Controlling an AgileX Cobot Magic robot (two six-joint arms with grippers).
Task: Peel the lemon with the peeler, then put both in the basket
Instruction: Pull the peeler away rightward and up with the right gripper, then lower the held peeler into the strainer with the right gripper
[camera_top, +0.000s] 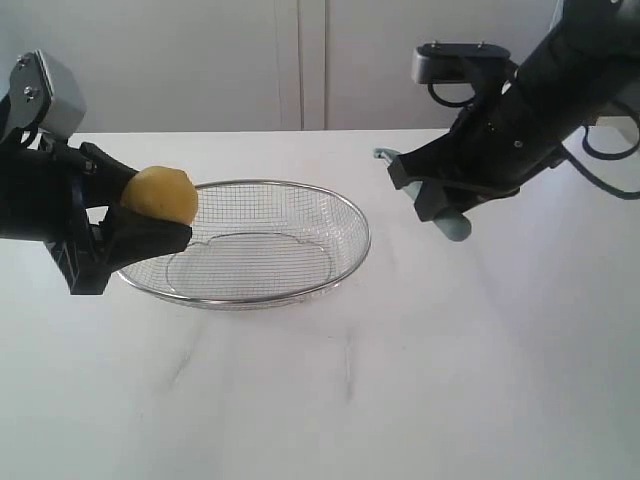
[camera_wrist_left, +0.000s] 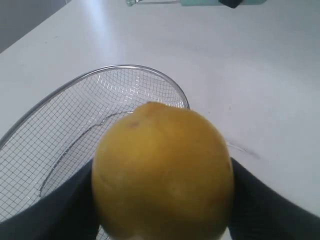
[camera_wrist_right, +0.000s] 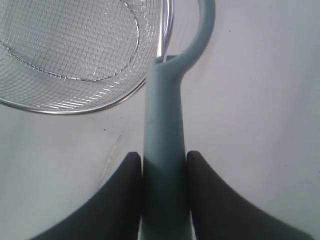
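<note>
Exterior view: gripping lemon in left gripper over left rim of basket, pinching peeler by its handle in right gripper well right of lemon, long axis slanting far-left, blade end lemonward, peel apparently untouched.

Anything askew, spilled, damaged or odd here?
Nothing stands out. The left end effector grips the lemon near the basket; the right end effector grips the peeler by its handle. The basket sits upright, empty.
</note>
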